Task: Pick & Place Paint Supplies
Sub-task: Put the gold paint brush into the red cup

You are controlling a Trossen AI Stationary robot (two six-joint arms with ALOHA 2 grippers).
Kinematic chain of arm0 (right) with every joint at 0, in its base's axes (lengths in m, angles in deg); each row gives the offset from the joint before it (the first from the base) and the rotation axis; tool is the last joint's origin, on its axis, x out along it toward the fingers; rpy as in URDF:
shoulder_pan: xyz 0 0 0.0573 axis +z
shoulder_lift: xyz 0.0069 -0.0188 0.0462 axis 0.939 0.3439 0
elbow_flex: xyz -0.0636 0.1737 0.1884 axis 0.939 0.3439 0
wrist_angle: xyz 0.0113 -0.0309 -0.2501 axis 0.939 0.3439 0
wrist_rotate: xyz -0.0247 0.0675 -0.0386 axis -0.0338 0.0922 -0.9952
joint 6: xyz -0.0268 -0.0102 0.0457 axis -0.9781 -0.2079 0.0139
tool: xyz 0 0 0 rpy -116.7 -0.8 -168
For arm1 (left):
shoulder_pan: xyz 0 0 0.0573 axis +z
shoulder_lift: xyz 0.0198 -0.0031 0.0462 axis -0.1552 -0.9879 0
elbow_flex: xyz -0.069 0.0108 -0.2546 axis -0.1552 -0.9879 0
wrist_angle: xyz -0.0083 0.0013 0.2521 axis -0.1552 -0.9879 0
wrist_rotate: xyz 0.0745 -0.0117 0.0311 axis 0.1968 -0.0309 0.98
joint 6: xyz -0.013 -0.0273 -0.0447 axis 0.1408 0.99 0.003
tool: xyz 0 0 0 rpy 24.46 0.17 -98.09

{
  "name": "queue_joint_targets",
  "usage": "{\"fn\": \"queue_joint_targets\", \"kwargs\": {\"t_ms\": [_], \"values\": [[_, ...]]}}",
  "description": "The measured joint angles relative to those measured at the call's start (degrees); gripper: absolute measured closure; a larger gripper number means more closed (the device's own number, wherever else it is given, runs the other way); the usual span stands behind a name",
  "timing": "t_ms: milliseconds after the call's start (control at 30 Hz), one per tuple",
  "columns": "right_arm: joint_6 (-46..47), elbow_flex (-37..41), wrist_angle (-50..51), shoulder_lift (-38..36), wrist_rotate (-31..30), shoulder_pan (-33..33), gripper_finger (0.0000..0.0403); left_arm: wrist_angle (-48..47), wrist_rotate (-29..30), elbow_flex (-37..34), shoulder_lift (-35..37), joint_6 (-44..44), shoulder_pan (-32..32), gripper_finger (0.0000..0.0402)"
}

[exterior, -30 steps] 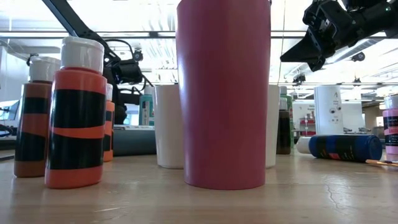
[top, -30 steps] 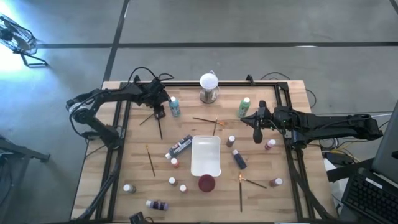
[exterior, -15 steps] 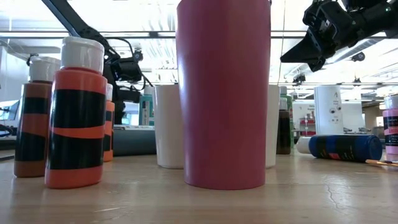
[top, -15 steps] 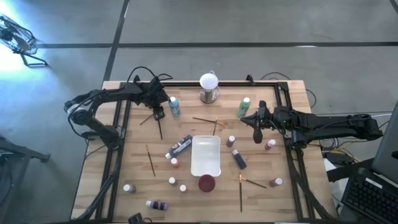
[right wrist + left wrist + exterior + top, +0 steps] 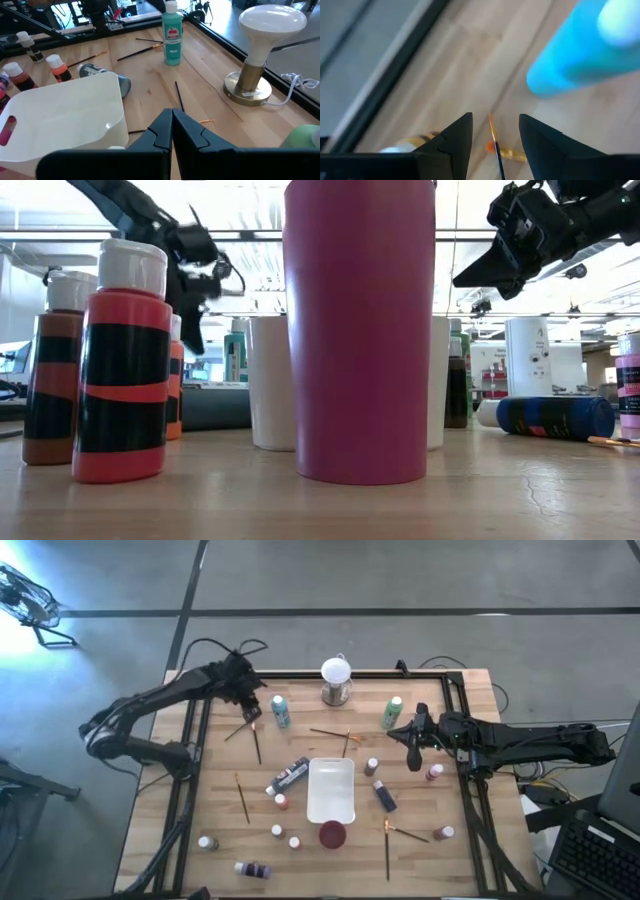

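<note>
My left gripper [image 5: 252,710] hangs open above the far left of the table, beside the upright teal bottle [image 5: 281,712]. The left wrist view shows its fingers [image 5: 495,130] apart, with a thin brush [image 5: 495,150] lying on the wood below the gap and nothing between them. Two brushes [image 5: 240,728] lie crossed on the table just nearer than this gripper. My right gripper [image 5: 413,755] is shut and empty. It hovers over the table's right half, near the green bottle [image 5: 392,712]. More bottles and brushes lie scattered over the table.
A white tray [image 5: 331,790] sits at the table's middle, with a dark red cup [image 5: 332,834] just nearer than it. A white globe on a metal base [image 5: 336,678] stands at the far edge. A dark blue bottle [image 5: 384,796] and a black-and-white one [image 5: 288,776] lie on their sides by the tray.
My left gripper has risen from just above the crossed brushes, most of the way in the last half second, and its arm has swung up and back. Its fingers stay apart, and the brushes stay on the table.
</note>
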Motion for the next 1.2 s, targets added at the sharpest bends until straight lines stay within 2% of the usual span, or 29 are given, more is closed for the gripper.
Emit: {"fn": "queue_joint_targets", "kwargs": {"t_ms": [100,200,467,633,1200], "values": [[-0.14,0.01,-0.53,0.0,0.0,-0.01,0.0394,1.51,0.3,0.45,1.94,-0.83,0.34,0.0235],[-0.88,0.0,-1.51,0.0,0.02,-0.02,0.0394,0.45,0.3,3.18,0.97,-4.0,0.36,0.0236],[-0.94,0.0,-1.66,0.0,0.11,-0.02,0.0394,-7.6,-1.1,13.78,-11.09,-17.09,0.34,0.025],[-0.06,0.0,0.36,0.0,0.14,-0.02,0.0394,-13.73,-1.09,17.78,-17.73,-20.46,0.34,0.0255],[-0.01,0.07,2.77,0.0,0.15,-0.02,0.0394,-15.18,-1.1,15.91,-23.59,-18.79,0.18,0.0255]]}}
